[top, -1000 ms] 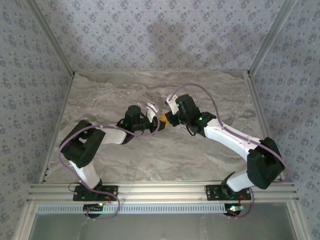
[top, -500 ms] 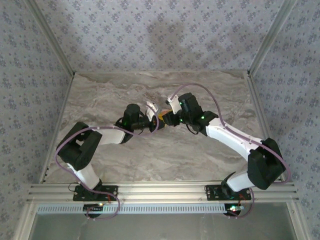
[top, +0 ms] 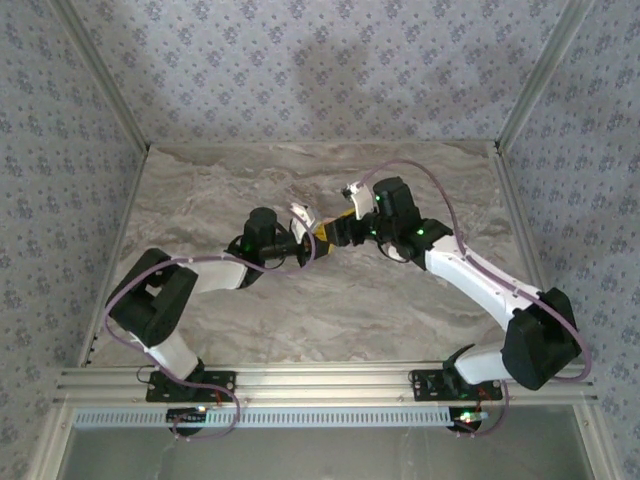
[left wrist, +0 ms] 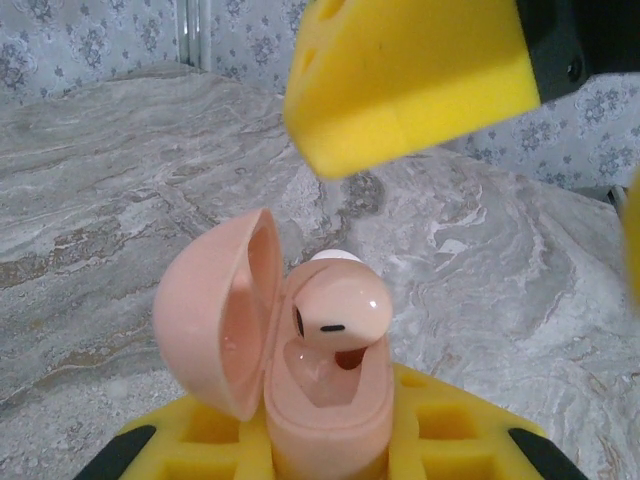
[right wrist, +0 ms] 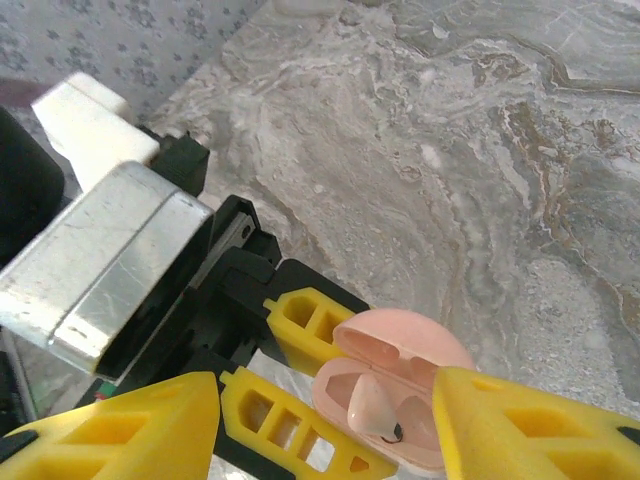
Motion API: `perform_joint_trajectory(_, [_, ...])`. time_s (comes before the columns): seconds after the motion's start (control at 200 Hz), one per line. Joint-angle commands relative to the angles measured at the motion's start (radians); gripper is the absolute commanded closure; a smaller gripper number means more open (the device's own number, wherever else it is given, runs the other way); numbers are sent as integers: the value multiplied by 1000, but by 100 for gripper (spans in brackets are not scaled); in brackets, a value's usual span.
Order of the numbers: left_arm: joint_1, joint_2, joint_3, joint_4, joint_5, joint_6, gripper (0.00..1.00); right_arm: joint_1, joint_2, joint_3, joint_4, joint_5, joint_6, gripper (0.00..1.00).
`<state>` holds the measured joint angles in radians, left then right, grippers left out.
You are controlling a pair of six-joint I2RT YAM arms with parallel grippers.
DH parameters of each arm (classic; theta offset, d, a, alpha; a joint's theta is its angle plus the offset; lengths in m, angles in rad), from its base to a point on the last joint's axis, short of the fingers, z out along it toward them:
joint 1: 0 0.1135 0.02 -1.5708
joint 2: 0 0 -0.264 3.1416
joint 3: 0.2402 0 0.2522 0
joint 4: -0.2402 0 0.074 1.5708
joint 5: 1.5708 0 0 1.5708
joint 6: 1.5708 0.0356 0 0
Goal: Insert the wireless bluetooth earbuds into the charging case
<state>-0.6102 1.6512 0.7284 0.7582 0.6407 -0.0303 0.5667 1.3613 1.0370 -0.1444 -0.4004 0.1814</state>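
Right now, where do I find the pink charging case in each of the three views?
Top external: centre of the table, where the left gripper meets the right gripper; too small to make out.
Left wrist: bottom centre, charging case, lid open leftward.
Right wrist: bottom centre, between that gripper's yellow fingers.
Shared landmark: the left gripper's yellow fingers, gripping the case.

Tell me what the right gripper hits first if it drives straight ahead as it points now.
Likely the earbud standing in the open charging case, which the left gripper holds: both sit between the right gripper's spread fingers. Depth is unclear, so the case rim could come first.
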Motion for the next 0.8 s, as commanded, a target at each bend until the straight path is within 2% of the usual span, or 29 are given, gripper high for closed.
perform_joint_trajectory(0.0, [-5,-43,-14,7,29,45,95,-36,-35,32,14,-77,89,41])
perform_joint_trajectory(0.13, [-7,-65,-17,-35,30,93,95,-73,-57,29,-5,-81,155,42])
perform_joint_trajectory(0.325, [-8,-96,-17,-103,24,167,95,-71,-67,54,-123,-37,118,43])
perform_joint_trajectory(0.56, [-8,-116,-21,-131,28,197,95,-60,-90,-2,-92,-54,29,27])
perform_joint_trajectory(0.794, [-9,-124,-25,-131,36,201,95,-56,-19,31,-125,-98,10,26])
